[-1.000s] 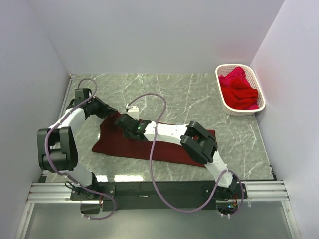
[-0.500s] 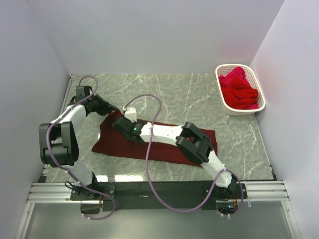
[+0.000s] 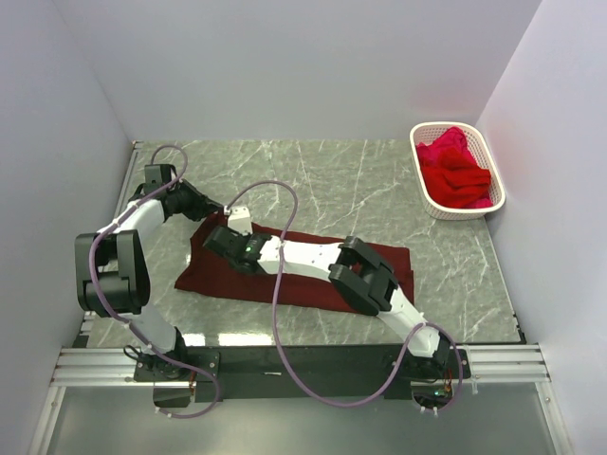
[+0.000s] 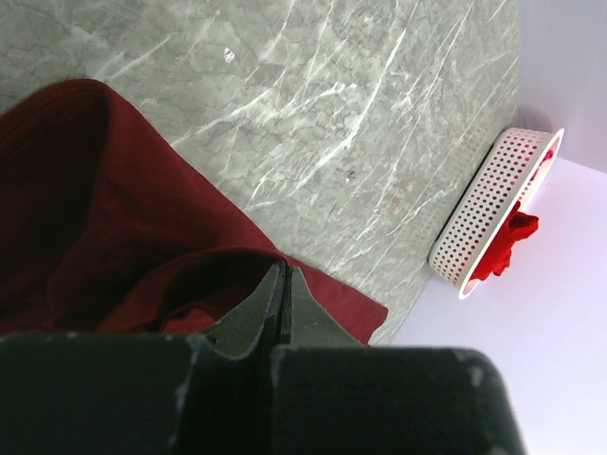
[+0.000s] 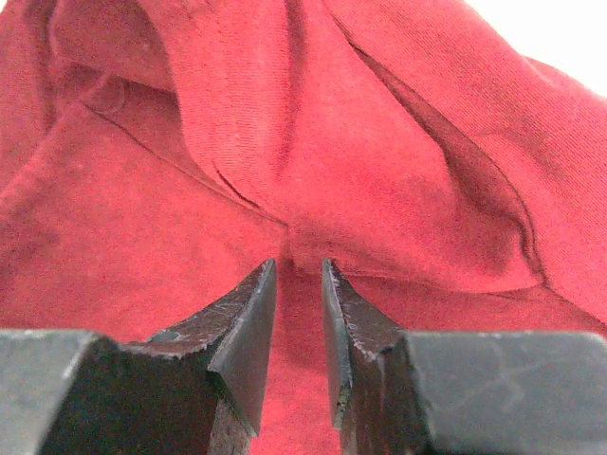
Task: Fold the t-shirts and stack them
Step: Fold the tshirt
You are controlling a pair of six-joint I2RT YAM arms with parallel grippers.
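Observation:
A dark maroon t-shirt (image 3: 218, 277) lies spread across the front middle of the marble table (image 3: 332, 180). My left gripper (image 3: 206, 210) is at the shirt's far left corner. In the left wrist view its jaws (image 4: 283, 270) are closed on a raised fold of the maroon cloth (image 4: 85, 190). My right gripper (image 3: 217, 237) reaches across the shirt to its left part. In the right wrist view its fingers (image 5: 299, 265) stand a narrow gap apart, and creases of the cloth (image 5: 237, 95) run into the gap. Brighter red t-shirts (image 3: 455, 171) lie heaped in the basket.
A white slotted plastic basket (image 3: 416, 156) stands at the far right against the wall; it also shows in the left wrist view (image 4: 493, 209). White walls close the table in on three sides. The right arm and its cable lie over the shirt's middle.
My right gripper has barely moved over the shirt's left part. My left gripper has stayed at the far left corner. The shirt's outline is almost the same.

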